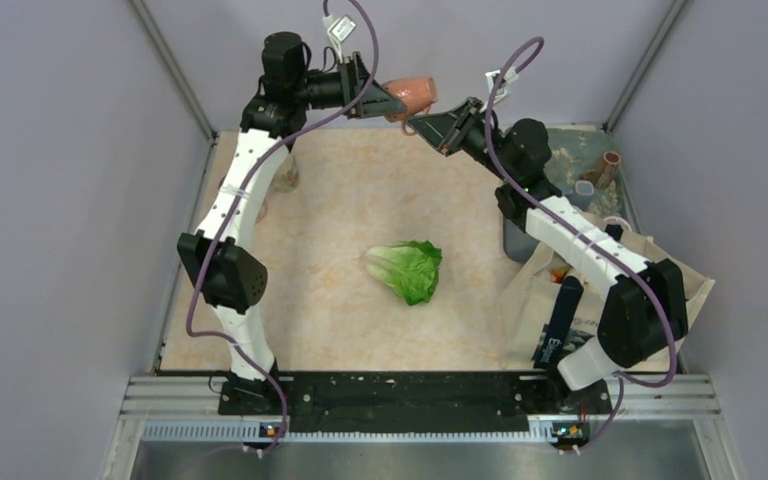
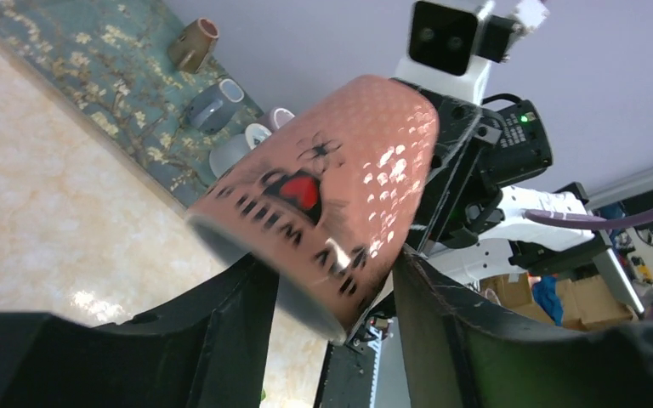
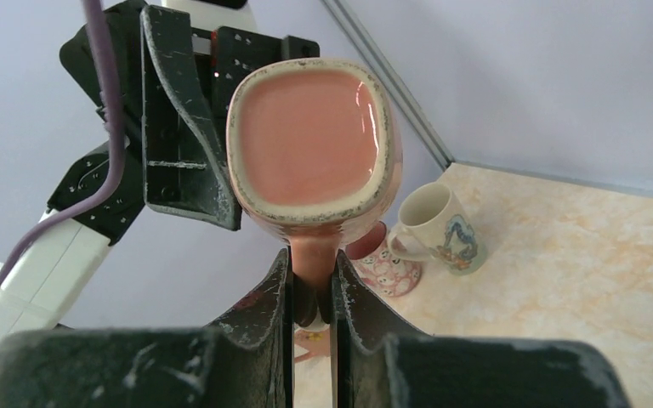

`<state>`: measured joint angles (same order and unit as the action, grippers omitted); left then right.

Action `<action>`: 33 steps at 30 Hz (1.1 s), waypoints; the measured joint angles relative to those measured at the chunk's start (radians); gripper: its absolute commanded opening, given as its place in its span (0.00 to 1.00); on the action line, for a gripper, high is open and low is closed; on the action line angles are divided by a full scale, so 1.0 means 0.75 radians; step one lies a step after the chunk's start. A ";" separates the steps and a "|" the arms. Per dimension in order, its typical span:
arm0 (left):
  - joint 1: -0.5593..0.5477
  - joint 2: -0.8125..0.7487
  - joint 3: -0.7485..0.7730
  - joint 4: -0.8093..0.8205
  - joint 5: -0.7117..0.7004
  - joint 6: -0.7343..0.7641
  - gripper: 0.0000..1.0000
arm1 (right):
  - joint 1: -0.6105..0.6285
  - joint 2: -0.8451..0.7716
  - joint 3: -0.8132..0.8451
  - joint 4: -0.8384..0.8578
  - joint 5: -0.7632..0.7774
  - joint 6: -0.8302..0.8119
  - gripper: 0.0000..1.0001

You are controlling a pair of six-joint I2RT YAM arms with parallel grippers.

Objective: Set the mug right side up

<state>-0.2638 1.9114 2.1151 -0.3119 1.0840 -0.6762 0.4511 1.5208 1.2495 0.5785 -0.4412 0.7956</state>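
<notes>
1. From above, the handle of the mug (image 1: 418,92) can be seen where the right claw (image 1: 412,122) meets it.
2. In the left wrist view its lettering is blurred and unreadable. Whether the left claw (image 1: 392,100) presses on it cannot be told.
3. The right wrist view shows only the mug's base, with the lower handle hidden between fingers (image 3: 264,314).
4. A pink mug (image 3: 391,268) on the worktop (image 3: 561,255) is half hidden.
5. The bag (image 1: 530,300) is largely covered by the right arm (image 1: 580,245).
</notes>
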 measured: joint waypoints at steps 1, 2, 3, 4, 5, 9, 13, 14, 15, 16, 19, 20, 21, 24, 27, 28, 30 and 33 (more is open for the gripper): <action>-0.008 0.000 0.008 0.003 0.010 -0.013 0.44 | 0.010 0.001 0.000 0.008 0.001 0.010 0.00; -0.015 0.000 0.018 0.019 0.021 -0.028 0.38 | 0.018 0.005 0.000 0.018 0.001 0.023 0.00; -0.019 0.000 0.023 0.034 0.028 -0.042 0.29 | 0.024 0.012 0.000 0.032 0.001 0.037 0.00; -0.023 0.000 0.032 0.047 0.038 -0.063 0.18 | 0.028 0.019 0.000 0.047 0.005 0.051 0.00; -0.024 0.000 0.037 0.057 0.047 -0.081 0.07 | 0.028 0.030 0.000 0.071 0.010 0.068 0.00; -0.027 -0.001 0.043 0.128 0.100 -0.030 0.00 | 0.034 0.075 -0.001 0.097 0.001 0.198 0.00; -0.024 -0.001 0.043 0.036 0.066 0.077 0.00 | 0.036 0.122 0.002 0.119 -0.008 0.257 0.52; -0.023 0.000 0.048 -0.036 0.019 0.124 0.00 | 0.039 0.130 0.002 0.107 -0.020 0.233 0.62; -0.023 0.000 0.055 -0.108 -0.036 0.175 0.00 | 0.044 0.135 0.002 0.073 -0.028 0.206 0.77; -0.025 0.000 0.062 -0.213 -0.122 0.261 0.00 | 0.049 0.138 0.002 0.040 -0.032 0.180 0.83; -0.024 0.000 0.073 -0.455 -0.415 0.513 0.00 | 0.060 0.139 0.005 -0.112 -0.018 0.069 0.98; -0.023 0.000 0.073 -0.518 -0.508 0.595 0.00 | 0.061 0.139 0.008 -0.179 -0.005 0.021 0.99; -0.020 -0.001 0.073 -0.592 -0.613 0.687 0.00 | 0.062 0.139 0.016 -0.255 0.014 -0.030 0.99; -0.014 -0.004 0.040 -0.783 -0.886 0.950 0.00 | 0.062 0.139 0.038 -0.473 0.086 -0.175 0.99; -0.009 -0.018 -0.076 -0.918 -1.112 1.157 0.00 | 0.062 0.129 0.039 -0.639 0.172 -0.304 0.99; -0.007 -0.020 -0.130 -0.954 -1.178 1.219 0.00 | 0.062 0.122 0.039 -0.686 0.200 -0.341 0.99; -0.003 -0.017 -0.248 -1.015 -1.301 1.321 0.00 | 0.062 0.105 0.039 -0.760 0.251 -0.406 0.99; 0.011 0.025 -0.357 -1.103 -1.445 1.421 0.00 | 0.062 0.069 0.040 -0.842 0.319 -0.487 0.99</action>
<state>-0.2554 1.9305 1.8477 -1.1389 0.0002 0.3893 0.4973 1.5726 1.2793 -0.0528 -0.2016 0.4301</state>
